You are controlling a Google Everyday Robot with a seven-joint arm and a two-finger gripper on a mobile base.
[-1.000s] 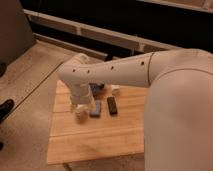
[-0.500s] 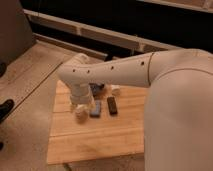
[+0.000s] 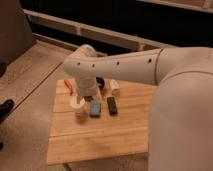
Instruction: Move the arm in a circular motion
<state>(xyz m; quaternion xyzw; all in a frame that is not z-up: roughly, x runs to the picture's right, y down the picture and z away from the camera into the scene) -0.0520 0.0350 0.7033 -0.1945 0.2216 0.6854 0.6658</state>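
Arm (image 3: 120, 67): long axis runs right to left across the view, then bends at the elbow to point down at the wooden board (image 3: 100, 137). Gripper (image 3: 88, 98) at its low end, over the board; grip state cannot be told. Blue block (image 3: 95, 108) and cup (image 3: 78, 106) just beside gripper

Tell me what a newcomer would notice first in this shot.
The huge off-white arm dominates, sweeping from the right foreground to the middle and bending down over a light wooden table. Its gripper hangs at the arm's lower end, just above a row of small things near the table's far left: a pale cup, a blue object and a black object.
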